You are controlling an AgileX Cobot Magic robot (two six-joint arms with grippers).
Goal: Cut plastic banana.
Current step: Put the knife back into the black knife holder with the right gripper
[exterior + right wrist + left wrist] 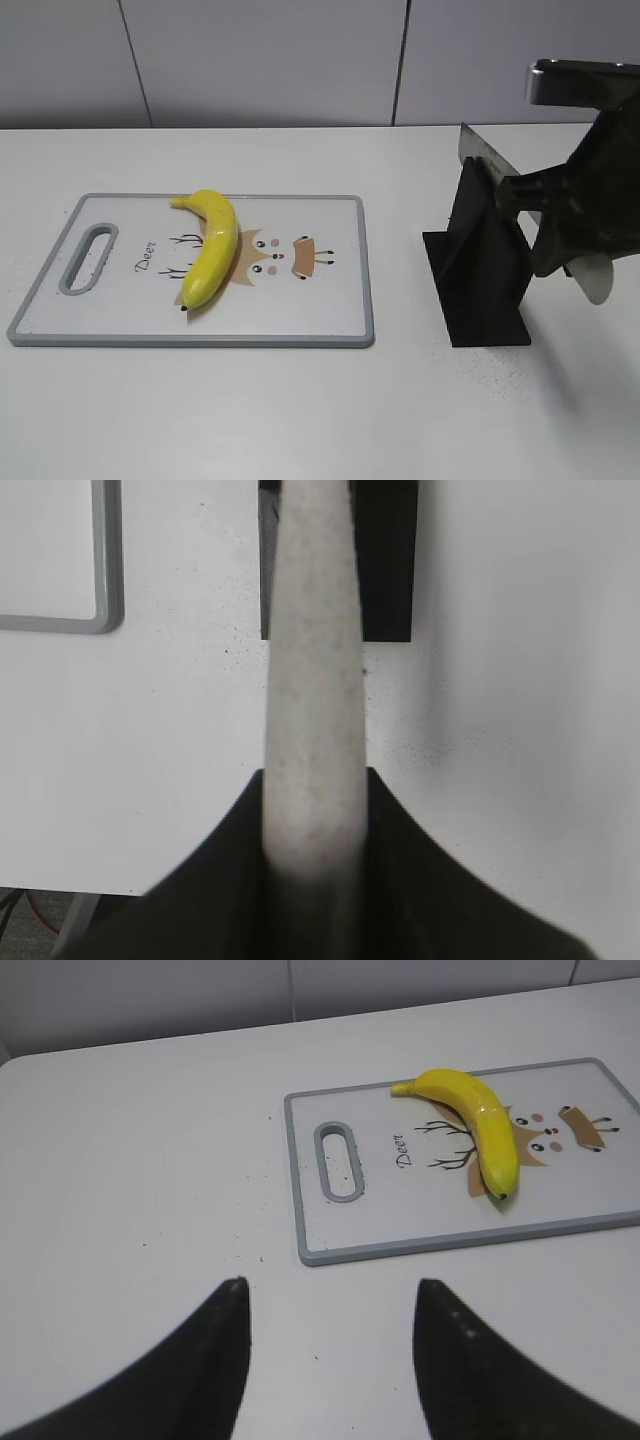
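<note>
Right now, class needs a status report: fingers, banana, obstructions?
Left gripper open, idle. Right gripper shut on knife handle at black stand. Plastic banana uncut on board. Path unobstructed.

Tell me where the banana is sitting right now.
The plastic banana lies on the cutting board at the left of the exterior view, between the board's handle slot and the printed deer face, far from the black knife stand.

Plastic banana (212,248) is showing glossy, smooth yellow. Cutting board (330,320) is looking matt white, grey-rimmed. Worktop (300,420) is reading matt, finely speckled. Knife stand (480,270) is looking matt black; blade (483,152) dull metal.
</note>
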